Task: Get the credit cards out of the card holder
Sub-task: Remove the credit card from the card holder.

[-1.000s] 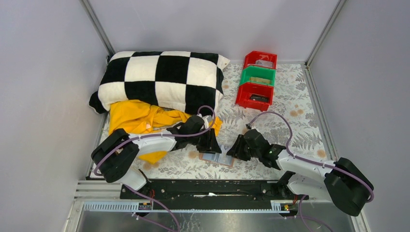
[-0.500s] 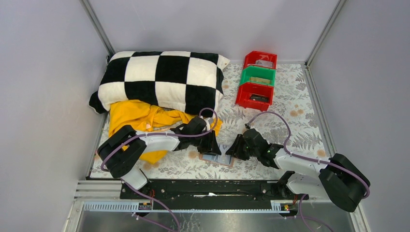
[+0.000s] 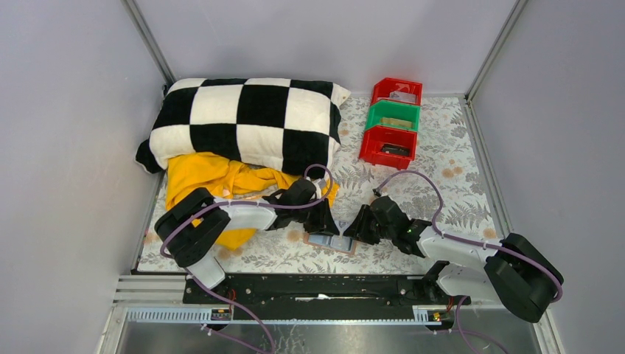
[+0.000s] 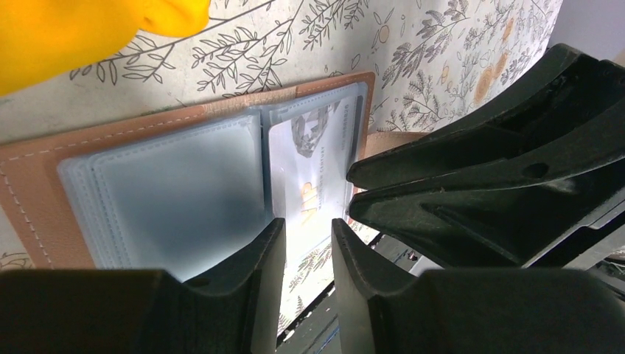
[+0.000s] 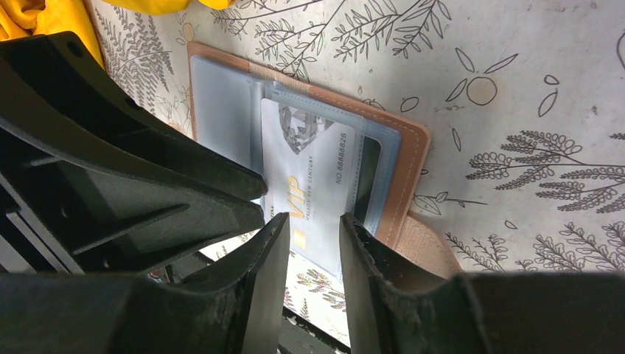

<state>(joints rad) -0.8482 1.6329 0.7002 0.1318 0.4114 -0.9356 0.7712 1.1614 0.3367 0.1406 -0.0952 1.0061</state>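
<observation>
The card holder [image 3: 329, 242] lies open on the floral mat near the front edge, tan leather [image 4: 147, 125] round grey-blue sleeves. A pale silver credit card [image 4: 309, 177] marked VIP sticks half out of the right-hand sleeve [image 5: 309, 162] towards the near edge. A dark card edge [image 5: 372, 177] shows in the sleeve behind it. My left gripper [image 4: 307, 225] hangs over the card holder's left half, jaws narrowly open, the card seen through the gap. My right gripper [image 5: 315, 219] faces it from the right, also narrowly open, nothing between its fingers. Each gripper's fingertips reach the card's edge in the other's view.
A black-and-white checked pillow [image 3: 247, 122] and a yellow cloth [image 3: 214, 181] fill the left and back. Red and green bins [image 3: 394, 122] stand in a row at the back right. The black rail [image 3: 317, 287] runs just in front of the card holder.
The left gripper's jaws have narrowed and its arm has shifted slightly right. The right gripper and the card holder have hardly moved.
</observation>
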